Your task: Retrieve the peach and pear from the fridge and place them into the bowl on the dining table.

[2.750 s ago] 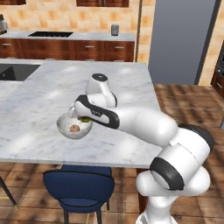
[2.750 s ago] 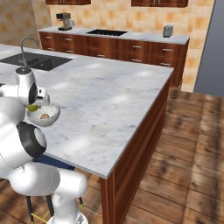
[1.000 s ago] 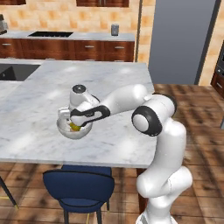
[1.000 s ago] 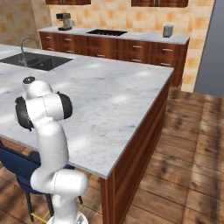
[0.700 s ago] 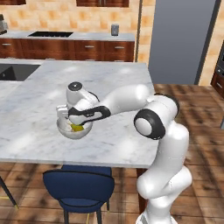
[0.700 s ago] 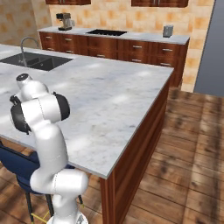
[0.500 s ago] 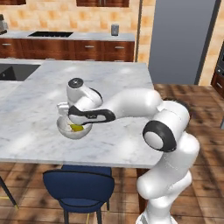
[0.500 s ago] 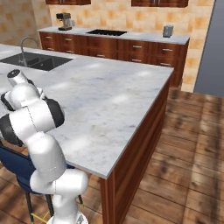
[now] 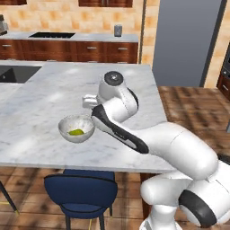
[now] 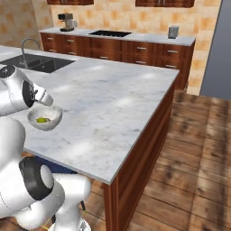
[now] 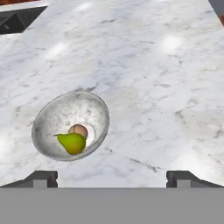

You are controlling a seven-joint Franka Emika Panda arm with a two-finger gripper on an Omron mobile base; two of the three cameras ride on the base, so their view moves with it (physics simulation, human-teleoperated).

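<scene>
The gripper (image 11: pixel 112 177) hangs above the marble dining table (image 11: pixel 166 74), jaws spread wide and empty. Ahead and to its left sits the bowl (image 11: pixel 70 126), holding the pear (image 11: pixel 72 142) touching the peach (image 11: pixel 79 130).

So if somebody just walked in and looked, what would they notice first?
Probably the big white robot arm bending over the marble dining table. Next, the little bowl near the table's front edge, with the green pear and the peach sitting together inside. The gripper is open with nothing in it, up above the table beside the bowl.
</scene>
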